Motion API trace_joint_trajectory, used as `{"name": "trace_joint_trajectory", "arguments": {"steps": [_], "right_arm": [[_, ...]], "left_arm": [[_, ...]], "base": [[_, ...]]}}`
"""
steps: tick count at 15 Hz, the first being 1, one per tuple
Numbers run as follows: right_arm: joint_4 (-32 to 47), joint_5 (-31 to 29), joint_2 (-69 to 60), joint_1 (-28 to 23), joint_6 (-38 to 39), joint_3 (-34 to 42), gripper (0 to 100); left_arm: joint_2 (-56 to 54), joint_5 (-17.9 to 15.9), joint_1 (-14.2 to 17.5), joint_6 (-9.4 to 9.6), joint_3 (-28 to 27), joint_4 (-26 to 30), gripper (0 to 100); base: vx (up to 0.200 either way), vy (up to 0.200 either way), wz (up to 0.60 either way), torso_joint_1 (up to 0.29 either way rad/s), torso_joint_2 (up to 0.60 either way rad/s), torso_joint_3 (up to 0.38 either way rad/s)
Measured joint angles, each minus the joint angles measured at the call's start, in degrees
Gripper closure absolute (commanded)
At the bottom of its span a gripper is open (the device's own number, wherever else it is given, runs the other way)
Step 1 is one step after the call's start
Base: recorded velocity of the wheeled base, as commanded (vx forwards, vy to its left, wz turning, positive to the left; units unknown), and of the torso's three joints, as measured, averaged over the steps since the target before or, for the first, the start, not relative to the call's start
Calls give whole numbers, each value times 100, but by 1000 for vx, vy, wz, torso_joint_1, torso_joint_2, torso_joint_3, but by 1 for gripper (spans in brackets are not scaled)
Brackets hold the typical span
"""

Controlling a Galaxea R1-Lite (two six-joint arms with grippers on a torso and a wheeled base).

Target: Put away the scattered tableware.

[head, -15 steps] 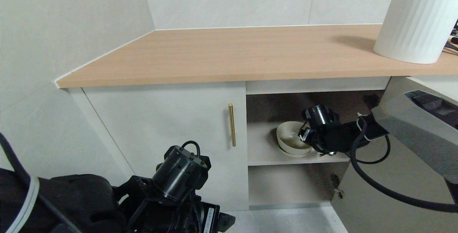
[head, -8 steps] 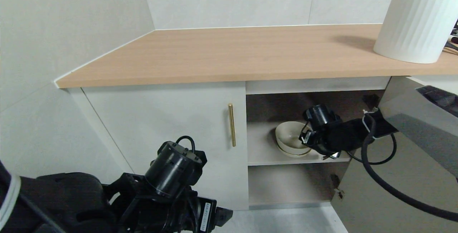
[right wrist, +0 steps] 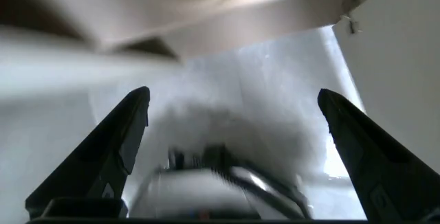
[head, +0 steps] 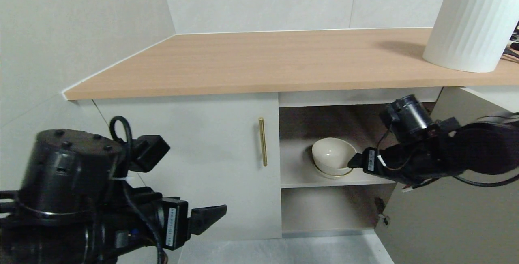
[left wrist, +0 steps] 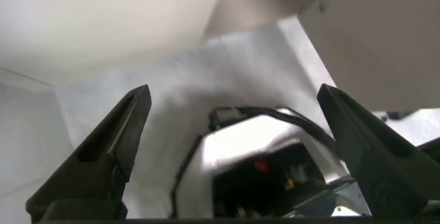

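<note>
Right gripper (head: 356,162) backs out of cupboard (head: 296,168), jaws spread and empty, stacked bowls (head: 333,156) just left of it.

Right gripper (head: 355,162) backed off right from bowl (head: 332,155); bowl now sits level. Left gripper (head: 211,215) shifted left, raised.

A home kitchen: a wood-grain countertop (head: 259,61) runs along pale tiled walls (head: 259,0), with white cabinets (head: 182,142) below, a brass handle (head: 262,141), and bowls (head: 332,157) stacked on a shelf (head: 296,177) at right.
</note>
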Motion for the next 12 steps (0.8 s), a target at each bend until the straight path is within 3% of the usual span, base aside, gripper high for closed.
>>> {"name": "trace_joint_trajectory", "arguments": {"steps": [2,3,8,12], "right_arm": [[419,110,-947,344,-202,391,0],[640,148,-1367,523,-279,584,0],[859,191,-2536,789,-837,1419,0],[853,205,-2783,808,-1009,1568,0]], "left_arm": [[-457,-6,330,416,226,20,0],[-623,-15,429,471,301,22,0],[-691,-11,540,497,254,-89,0],[-385,7,460,486,271,-119,0]], "base": [[0,0,0,0,0,0],[0,0,0,0,0,0],[0,0,0,0,0,0],[-200,0,0,8,5,1]]}}
